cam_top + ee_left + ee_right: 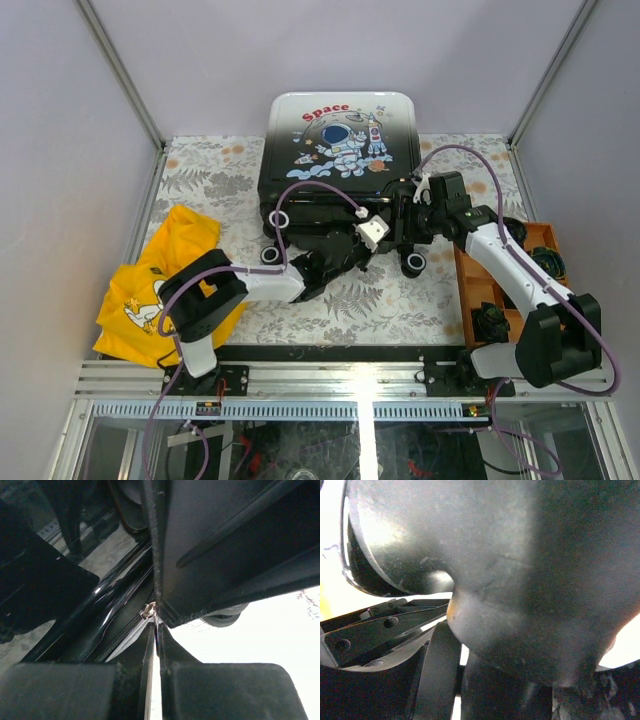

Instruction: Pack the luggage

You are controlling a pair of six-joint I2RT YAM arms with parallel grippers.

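The luggage lies flat at the back centre, lid down, astronaut and red "Space" print facing up. My left gripper is at its near edge, between the wheels. In the left wrist view the left gripper is shut on the small metal zipper pull beside the black shell. My right gripper rests against the luggage's near right corner. In the right wrist view the right gripper has its jaws about half open, pressed close under the dark shell; nothing shows between them.
A yellow shirt with a cartoon print lies crumpled at the left. An orange compartment tray holding dark items stands at the right edge. White-and-black wheels stick out on the luggage's near side. Grey walls enclose the floral tabletop.
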